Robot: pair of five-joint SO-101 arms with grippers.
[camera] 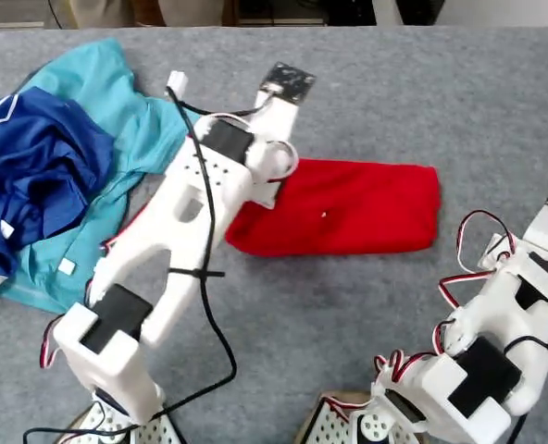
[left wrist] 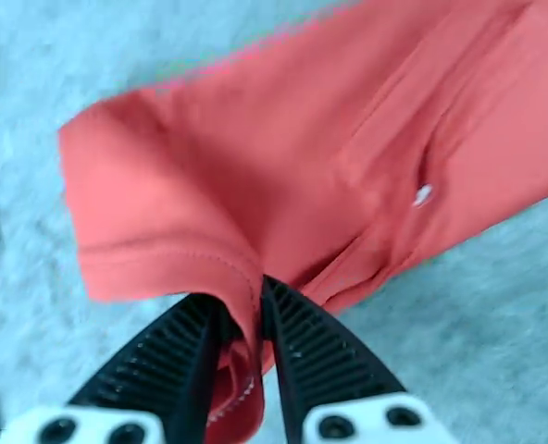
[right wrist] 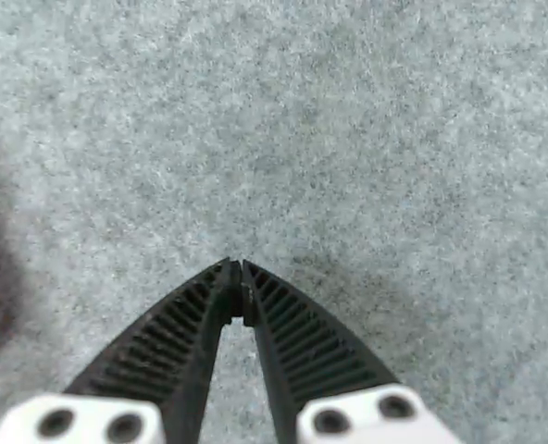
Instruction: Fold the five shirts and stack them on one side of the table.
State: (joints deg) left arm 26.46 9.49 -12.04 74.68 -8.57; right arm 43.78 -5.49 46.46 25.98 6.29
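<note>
A folded red shirt (camera: 348, 208) lies in the middle of the grey table. My left gripper (left wrist: 258, 291) is shut on the hem of the red shirt (left wrist: 283, 176), pinching a fold of cloth between its black fingers; in the high view that arm (camera: 200, 194) stretches over the shirt's left end. At the left side lie a teal shirt (camera: 126, 120) and a dark blue shirt (camera: 43, 166), crumpled on top of each other. My right gripper (right wrist: 237, 287) is shut on nothing, above bare felt; its arm (camera: 505, 324) rests at the lower right.
Grey felt (camera: 441, 102) covers the table. Bare room lies at the back right and between the two arms near the front. Cables (camera: 209, 277) run along the left arm.
</note>
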